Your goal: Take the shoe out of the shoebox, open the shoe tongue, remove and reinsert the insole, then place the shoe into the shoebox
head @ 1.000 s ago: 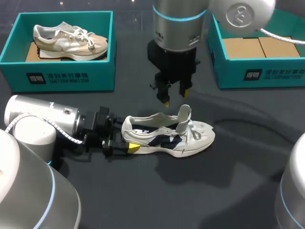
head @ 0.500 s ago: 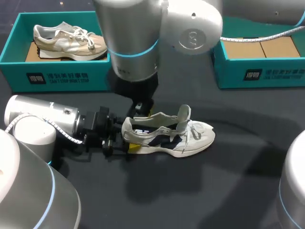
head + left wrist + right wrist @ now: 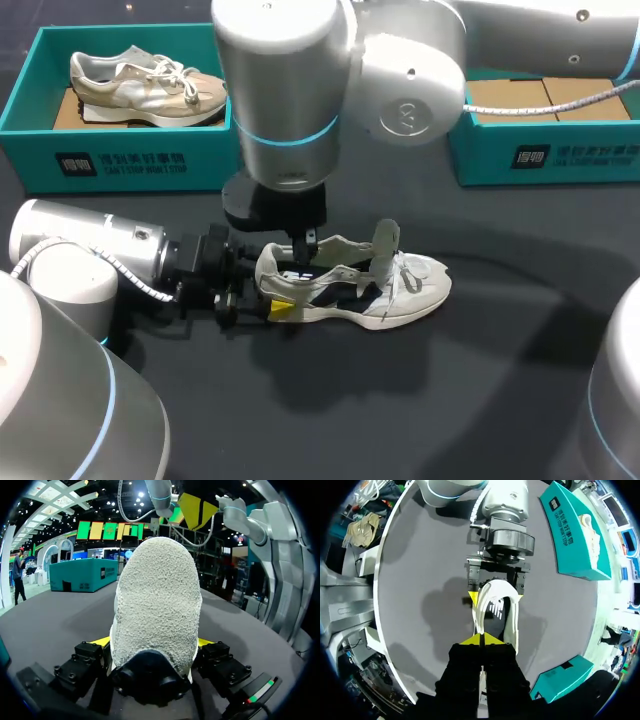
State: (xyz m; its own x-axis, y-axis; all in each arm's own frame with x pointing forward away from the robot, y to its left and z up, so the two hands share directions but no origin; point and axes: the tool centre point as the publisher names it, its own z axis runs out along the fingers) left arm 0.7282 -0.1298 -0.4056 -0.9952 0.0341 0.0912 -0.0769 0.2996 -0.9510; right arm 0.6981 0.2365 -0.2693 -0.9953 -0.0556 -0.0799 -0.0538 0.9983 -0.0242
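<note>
Clamped at the heel from both sides by the left hand, near the desk middle: the shoe, already unboxed, tongue stood upright. At the shoe's opening, the right hand, fingertips pressed together; any hold on the insole impossible to tell. Probably at insole removal. Reinsertion and return to the shoebox at the far right edge not yet done.

Your shoe lies mid-table, heel toward your left arm.
The left gripper flanks the heel, the right gripper hangs above it; left shoebox and right shoebox stand behind.
</note>
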